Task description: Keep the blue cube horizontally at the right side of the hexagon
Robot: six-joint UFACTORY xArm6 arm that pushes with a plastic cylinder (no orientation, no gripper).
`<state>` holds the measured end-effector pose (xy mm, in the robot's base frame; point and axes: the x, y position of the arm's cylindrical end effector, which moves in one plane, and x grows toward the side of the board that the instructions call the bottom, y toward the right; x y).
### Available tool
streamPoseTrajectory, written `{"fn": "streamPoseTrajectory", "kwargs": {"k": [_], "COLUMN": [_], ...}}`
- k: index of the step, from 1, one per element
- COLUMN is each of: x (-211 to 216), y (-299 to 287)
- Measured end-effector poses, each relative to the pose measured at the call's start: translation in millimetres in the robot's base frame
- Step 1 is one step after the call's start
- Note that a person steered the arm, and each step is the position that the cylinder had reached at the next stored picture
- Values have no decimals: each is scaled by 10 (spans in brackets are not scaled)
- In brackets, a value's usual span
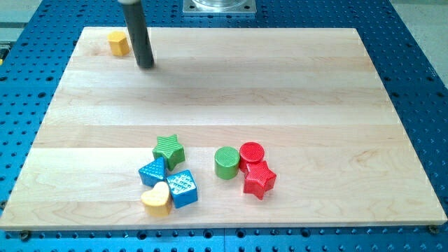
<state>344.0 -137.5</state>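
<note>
Light wooden bench (280, 84) on blue perforated base. Dark rod at upper left of frame; my tip (145, 66) down on bench, just right of and slightly below orange hexagon block (119, 43), small gap between. No pincer on this rig, so pincer state cannot be told.

Blue cube (183, 188) at lower centre-left, well apart from hexagon. Touching it: yellow heart block (157, 199) at left, blue triangular block (152, 171) upper left. Green star block (169, 149) above those. Further right: green cylinder (227, 162), red cylinder (252, 155), red star block (259, 179), clustered.
</note>
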Motion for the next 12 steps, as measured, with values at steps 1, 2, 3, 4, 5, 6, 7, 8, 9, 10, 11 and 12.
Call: {"fn": "streamPoseTrajectory", "kwargs": {"k": [1, 2, 3, 4, 5, 6, 7, 8, 9, 10, 11, 12], "x": [1021, 2470, 2746, 2747, 2746, 2689, 2715, 2105, 1574, 1033, 1219, 1298], "y": [-959, -674, -423, -362, 146, 507, 970, 1339, 1772, 1343, 1217, 771]}}
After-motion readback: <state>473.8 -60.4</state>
